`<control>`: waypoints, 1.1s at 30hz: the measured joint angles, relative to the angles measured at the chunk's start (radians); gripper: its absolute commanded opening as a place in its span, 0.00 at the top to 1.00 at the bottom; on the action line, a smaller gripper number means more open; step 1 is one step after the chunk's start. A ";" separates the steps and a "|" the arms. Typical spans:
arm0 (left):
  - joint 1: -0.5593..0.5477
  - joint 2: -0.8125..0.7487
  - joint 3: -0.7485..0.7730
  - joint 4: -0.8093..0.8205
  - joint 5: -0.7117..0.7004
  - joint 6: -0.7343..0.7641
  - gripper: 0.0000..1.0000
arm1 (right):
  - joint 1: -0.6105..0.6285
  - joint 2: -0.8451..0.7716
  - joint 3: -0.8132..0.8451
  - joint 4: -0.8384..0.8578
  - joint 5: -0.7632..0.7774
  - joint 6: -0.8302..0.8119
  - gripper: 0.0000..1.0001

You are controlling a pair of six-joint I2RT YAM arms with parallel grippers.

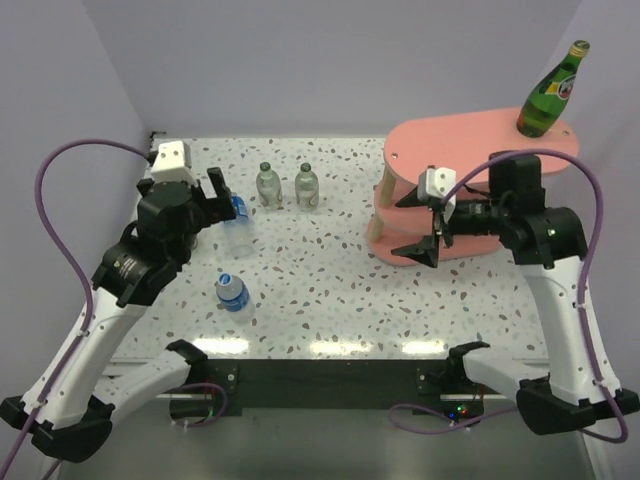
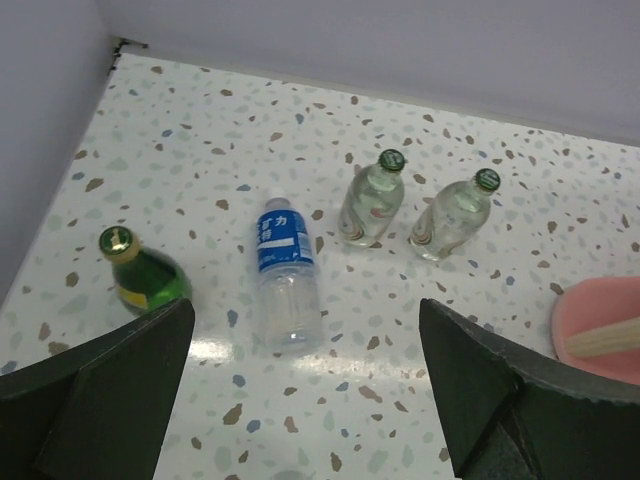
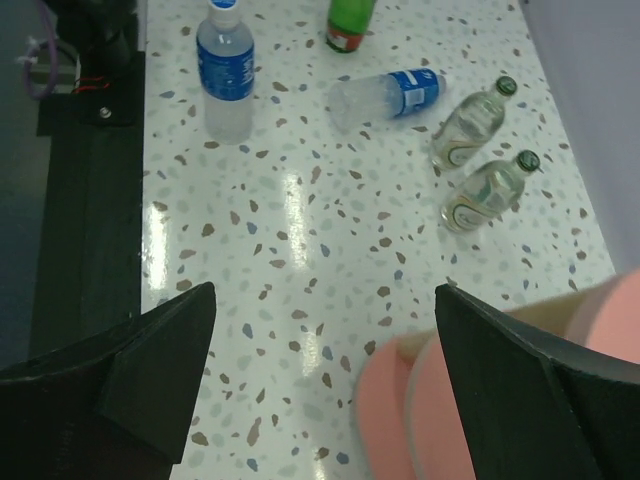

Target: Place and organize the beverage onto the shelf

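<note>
The pink shelf [image 1: 470,150] stands at the right, and a dark green bottle [image 1: 553,92] rests on its top tier. Two clear green-capped bottles [image 1: 268,185] [image 1: 307,186] stand at the table's back. One blue-labelled bottle [image 1: 233,295] stands upright nearer the front. Another blue-labelled bottle [image 2: 287,275] appears to lie on its side just ahead of my open left gripper [image 2: 305,400]. A second dark green bottle [image 2: 145,275] is by that gripper's left finger. My right gripper [image 3: 325,380] hangs open and empty beside the shelf's lower tiers [image 3: 440,400].
Walls close the table at the back and left [image 2: 40,120]. The shelf's wooden posts [image 1: 388,185] stand between its tiers. A dark strip [image 3: 90,200] runs along the table's near edge by the arm bases.
</note>
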 measured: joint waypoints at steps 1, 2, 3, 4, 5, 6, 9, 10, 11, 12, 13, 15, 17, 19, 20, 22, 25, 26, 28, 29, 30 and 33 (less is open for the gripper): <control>0.002 -0.009 0.000 -0.021 -0.039 -0.013 0.01 | 0.049 0.013 0.000 0.010 0.018 -0.006 0.07; 0.003 -0.017 0.000 -0.036 -0.068 -0.021 0.01 | 0.096 0.024 0.000 0.016 0.038 -0.013 0.07; 0.008 -0.025 0.000 -0.051 -0.097 -0.029 0.02 | 0.152 0.039 -0.001 0.024 0.065 -0.024 0.08; 0.014 -0.031 0.000 -0.063 -0.119 -0.039 0.02 | 0.205 0.055 -0.005 0.036 0.090 -0.034 0.08; 0.024 -0.036 0.000 -0.077 -0.142 -0.047 0.01 | 0.257 0.069 -0.015 0.051 0.117 -0.040 0.08; 0.042 -0.040 -0.001 -0.086 -0.158 -0.052 0.01 | 0.303 0.084 -0.029 0.064 0.142 -0.045 0.08; 0.180 -0.047 -0.042 -0.079 -0.129 -0.060 0.02 | 0.410 0.125 -0.080 0.117 0.211 -0.045 0.06; 0.255 -0.049 -0.064 -0.074 -0.097 -0.058 0.03 | 0.433 0.140 -0.098 0.138 0.232 -0.040 0.06; 0.323 -0.043 -0.084 -0.072 -0.066 -0.056 0.03 | 0.453 0.155 -0.113 0.157 0.250 -0.034 0.05; 0.388 -0.031 -0.097 -0.071 -0.029 -0.053 0.06 | 0.465 0.171 -0.124 0.174 0.265 -0.022 0.03; 0.453 -0.013 -0.104 -0.069 0.018 -0.050 0.07 | 0.475 0.187 -0.133 0.196 0.282 -0.009 0.03; 0.539 0.045 -0.111 -0.053 0.103 -0.043 0.10 | 0.486 0.213 -0.149 0.241 0.306 0.026 0.02; 0.612 0.097 -0.119 -0.035 0.157 -0.039 0.13 | 0.488 0.227 -0.164 0.283 0.323 0.059 0.01; 0.643 0.150 -0.123 -0.023 0.203 -0.037 0.19 | 0.489 0.230 -0.185 0.327 0.333 0.093 0.01; 0.652 0.178 -0.124 -0.016 0.222 -0.035 0.21 | 0.489 0.230 -0.197 0.344 0.339 0.106 0.01; 0.666 0.232 -0.124 0.004 0.255 -0.027 0.26 | 0.489 0.230 -0.222 0.377 0.351 0.129 0.01; 0.675 0.306 -0.124 0.025 0.284 -0.015 0.33 | 0.489 0.230 -0.259 0.402 0.359 0.150 0.01; 0.675 0.322 -0.124 0.028 0.288 -0.011 0.36 | 0.489 0.230 -0.266 0.406 0.362 0.154 0.01; 0.676 0.354 -0.124 0.036 0.296 -0.005 0.39 | 0.489 0.230 -0.279 0.415 0.372 0.163 0.01; 0.676 0.367 -0.124 0.041 0.299 0.001 0.41 | 0.489 0.229 -0.285 0.423 0.376 0.166 0.01; 0.676 0.378 -0.124 0.046 0.303 0.006 0.42 | 0.489 0.227 -0.291 0.431 0.378 0.170 0.01; 0.677 0.407 -0.124 0.061 0.312 0.018 0.43 | 0.489 0.224 -0.303 0.447 0.380 0.181 0.01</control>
